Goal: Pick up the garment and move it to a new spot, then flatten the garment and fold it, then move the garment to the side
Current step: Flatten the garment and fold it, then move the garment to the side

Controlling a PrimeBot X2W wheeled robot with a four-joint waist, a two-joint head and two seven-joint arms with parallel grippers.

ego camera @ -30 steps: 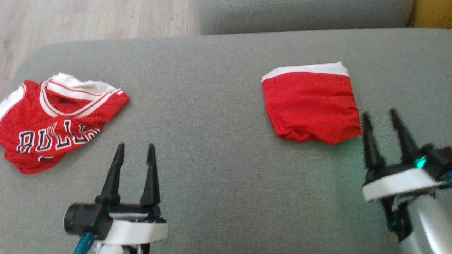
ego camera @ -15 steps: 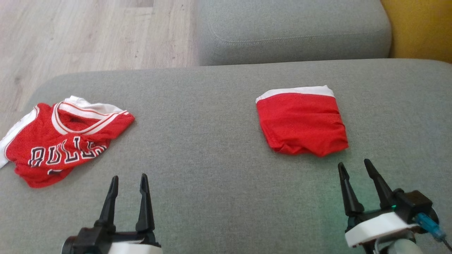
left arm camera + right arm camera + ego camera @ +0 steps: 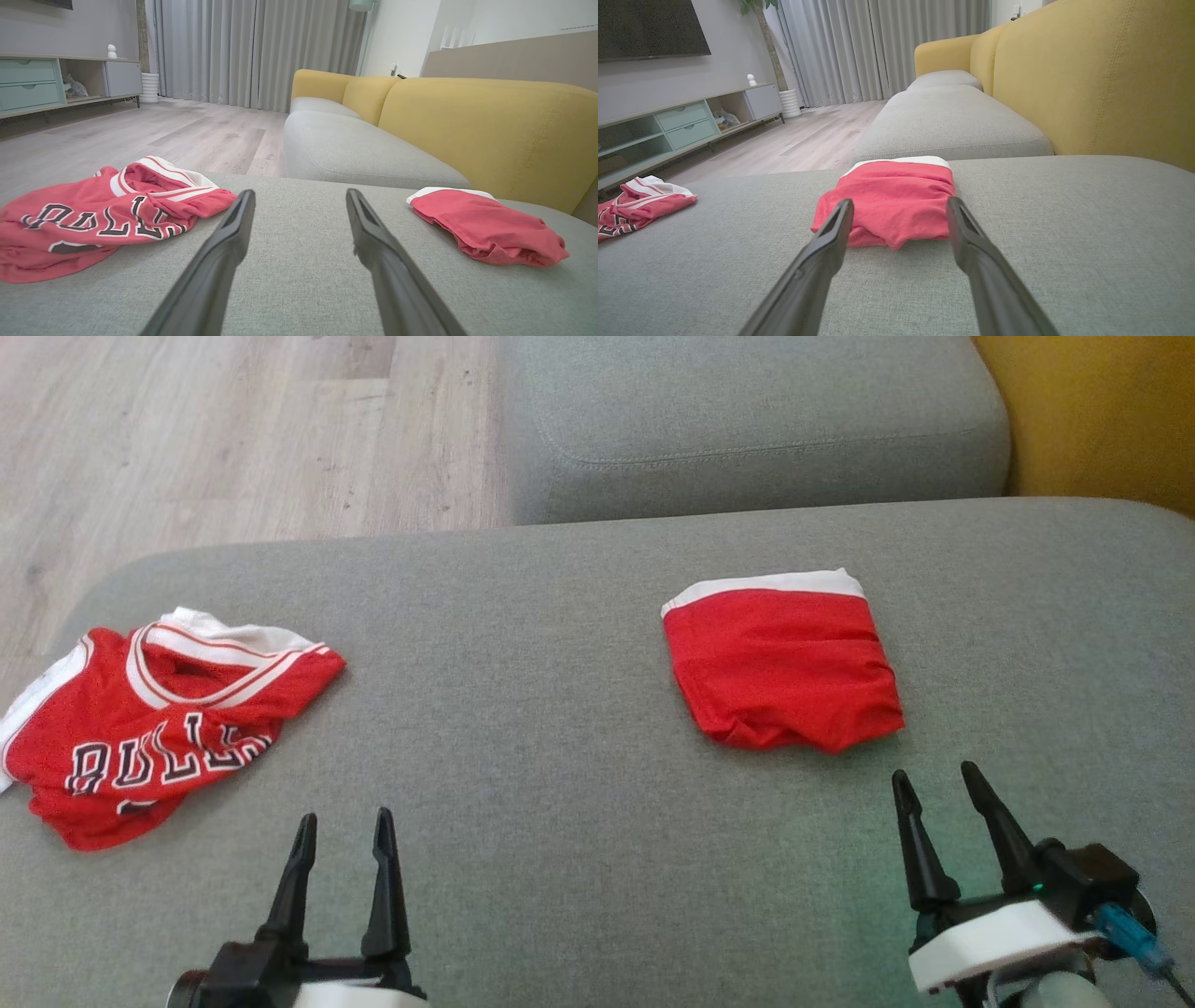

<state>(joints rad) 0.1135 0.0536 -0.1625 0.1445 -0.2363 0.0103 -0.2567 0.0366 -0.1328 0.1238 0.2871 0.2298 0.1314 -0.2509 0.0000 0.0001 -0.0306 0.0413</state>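
— Anything shifted since a second ago?
— Yes: backed the right gripper [image 3: 934, 770] off the near right corner of the folded red mesh garment with a white band [image 3: 780, 667]. Now sits short of its near edge, apart from it. Tilted the head camera as well, bringing in more of the pale wooden floor [image 3: 187, 429] and the far grey seat cushion [image 3: 747, 429].
— And the jaws?
— Spread wide on both sides, holding nothing. Same on the left gripper [image 3: 344, 814]: poised over the near grey fabric seat cushion [image 3: 523, 728], pointing away from the robot, closer to the jersey than to the folded piece.
— Where to find the folded piece?
— Lying flat on the right part of that cushion, white band at the far edge, near edge bunched and rumpled. Through the right wrist camera, framed straight ahead between the two dark fingers [image 3: 826, 252].
— And on the left?
— A crumpled red jersey with white-and-red trim and black-and-white lettering [image 3: 159, 719], near the cushion's left edge, neckline towards the far side, well apart from the folded one. At the far right, a yellow sofa backrest [image 3: 1102, 411].
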